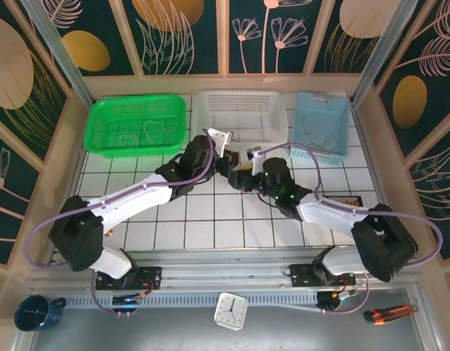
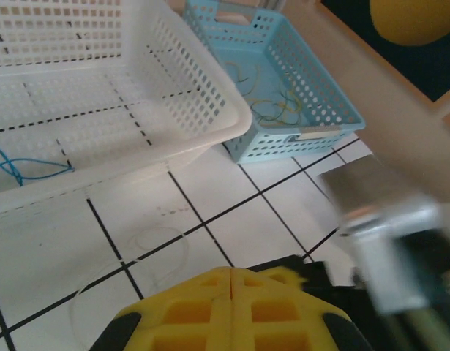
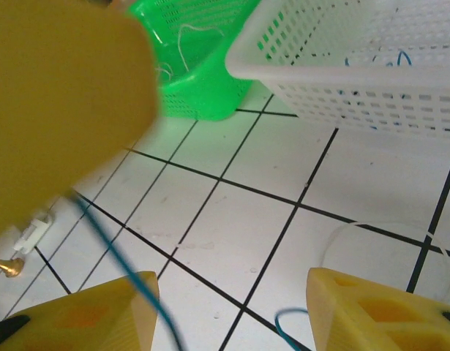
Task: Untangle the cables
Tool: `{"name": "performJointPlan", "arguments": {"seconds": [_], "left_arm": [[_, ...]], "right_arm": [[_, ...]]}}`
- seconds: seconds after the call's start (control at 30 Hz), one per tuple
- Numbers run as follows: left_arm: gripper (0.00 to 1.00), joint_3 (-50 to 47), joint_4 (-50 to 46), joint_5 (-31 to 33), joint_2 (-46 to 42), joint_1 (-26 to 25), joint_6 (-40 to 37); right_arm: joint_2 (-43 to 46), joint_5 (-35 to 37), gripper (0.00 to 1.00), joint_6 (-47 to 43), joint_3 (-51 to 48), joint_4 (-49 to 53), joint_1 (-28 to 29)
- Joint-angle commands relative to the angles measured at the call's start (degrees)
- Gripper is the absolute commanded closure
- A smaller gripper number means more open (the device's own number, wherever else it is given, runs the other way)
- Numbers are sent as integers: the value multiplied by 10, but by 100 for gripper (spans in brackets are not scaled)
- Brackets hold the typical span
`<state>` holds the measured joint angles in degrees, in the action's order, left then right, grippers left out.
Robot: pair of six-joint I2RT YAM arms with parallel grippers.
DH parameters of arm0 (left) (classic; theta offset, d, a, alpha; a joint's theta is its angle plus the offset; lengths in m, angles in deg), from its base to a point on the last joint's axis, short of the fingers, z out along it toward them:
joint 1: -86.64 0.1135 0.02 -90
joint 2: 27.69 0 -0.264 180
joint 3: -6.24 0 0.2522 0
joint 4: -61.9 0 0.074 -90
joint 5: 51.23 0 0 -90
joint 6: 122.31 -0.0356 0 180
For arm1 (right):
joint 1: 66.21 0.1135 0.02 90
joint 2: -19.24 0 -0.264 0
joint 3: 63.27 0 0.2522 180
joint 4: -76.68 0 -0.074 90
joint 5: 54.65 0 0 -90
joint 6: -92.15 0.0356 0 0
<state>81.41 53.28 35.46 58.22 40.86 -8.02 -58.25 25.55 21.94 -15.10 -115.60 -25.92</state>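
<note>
My left gripper (image 2: 232,272) is shut, its yellow fingers pressed together high over the tiles in front of the white basket (image 2: 210,110). In the right wrist view it is a big yellow blur at upper left, and a thin blue cable (image 3: 115,256) runs down from under it and curls into a loop (image 3: 290,325). My right gripper (image 3: 232,307) stands open around that strand without touching it. A white cable (image 2: 162,245) lies looped on the tiles (image 3: 371,230). The two grippers (image 1: 235,174) (image 1: 250,179) meet at mid-table.
Green basket (image 1: 137,126) holds white cables (image 3: 184,40). The white basket (image 1: 239,117) holds a blue cable (image 2: 20,170). The blue basket (image 1: 321,124) holds yellowish cables (image 2: 272,102). A clock (image 1: 230,310), a mug (image 1: 34,313) and a utility knife (image 1: 389,313) lie on the near ledge.
</note>
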Motion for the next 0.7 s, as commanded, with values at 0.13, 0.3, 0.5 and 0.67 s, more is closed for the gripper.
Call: {"name": "performJointPlan", "arguments": {"seconds": [0.13, 0.3, 0.5, 0.67], "left_arm": [[100, 66, -29, -14, -46, -3, 9], [100, 122, -41, -13, -64, -2, 14], [100, 197, -51, -13, -73, -2, 17], [100, 253, -61, -7, -72, -2, 14]], "right_arm": [[-57, 34, 50, 4, 3, -80, 4], [-89, 53, 51, 22, -9, -112, 3], [-134, 74, 54, 35, -15, -136, 3], [-164, 81, 63, 50, -27, -159, 2]]}}
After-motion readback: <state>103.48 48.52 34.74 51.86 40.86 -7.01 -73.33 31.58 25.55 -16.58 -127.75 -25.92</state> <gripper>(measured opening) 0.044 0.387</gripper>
